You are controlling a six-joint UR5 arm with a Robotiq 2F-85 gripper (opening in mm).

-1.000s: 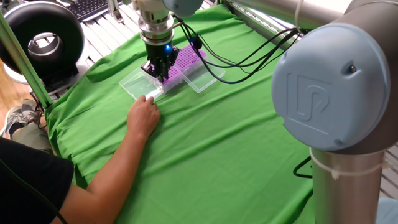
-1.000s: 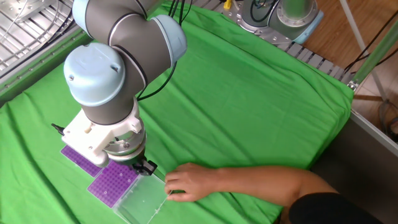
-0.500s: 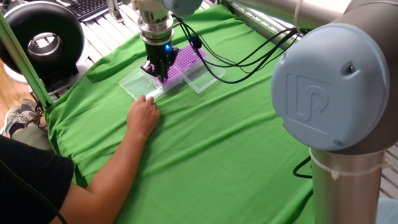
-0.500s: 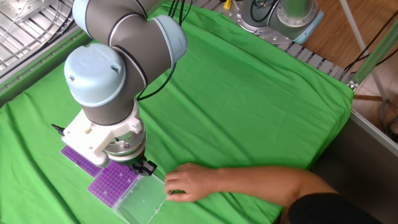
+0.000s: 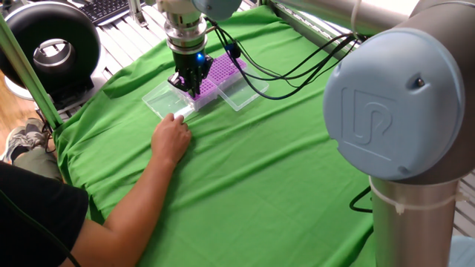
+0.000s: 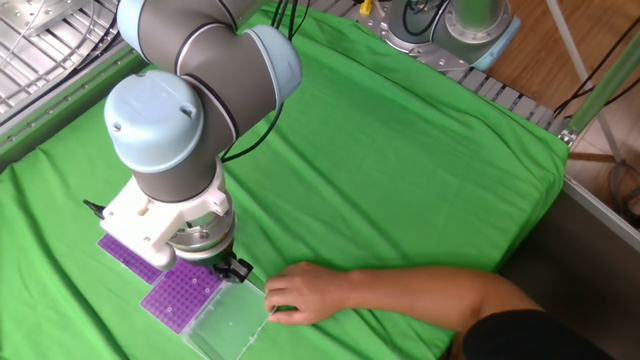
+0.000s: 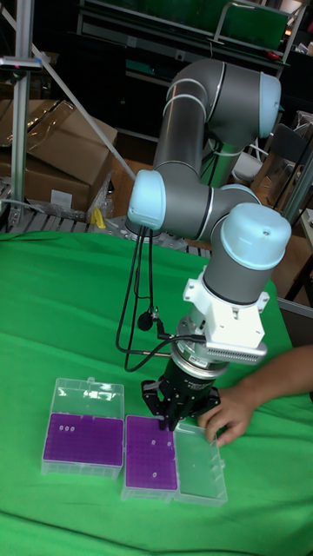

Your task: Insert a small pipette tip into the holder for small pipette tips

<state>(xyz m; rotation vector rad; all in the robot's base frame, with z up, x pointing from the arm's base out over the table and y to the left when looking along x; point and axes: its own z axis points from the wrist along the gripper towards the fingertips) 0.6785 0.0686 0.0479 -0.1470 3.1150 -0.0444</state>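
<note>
Nothing has moved across the last second: the gripper (image 7: 176, 415) sits exactly where it was, low over the near rack (image 7: 149, 452), and the person's hand (image 5: 171, 139) is planted on the same spot of the green cloth (image 5: 245, 170), fingertips touching the corner of the open clear lid (image 5: 165, 99). That stillness reads as a pause at the insertion point, either a fine line-up or the last of the push down, rather than any travel. In the tall view the dark fingers hang over the rack's top right corner, close to the edge where the lid hinges out flat; from the other fixed views the fingers show too, down at the rack's edge beside the lid (image 6: 232, 322). The fingers look drawn close together, but whether they are pinching a tip I cannot tell, since no tip is large enough to pick out in any of the 3 views. The second rack (image 7: 84, 438) sits just beside the first, farther from the hand, with its own lid up behind it, and it plays no part right now. A few pale dots on the near rack's grid may be tips already seated, though they are too small to be sure. My read is that the task is at its final step: if a tip is in the jaws, a short straight descent and a release would finish it, and the hand steadying the lid suggests the box needs holding against that push.
</note>
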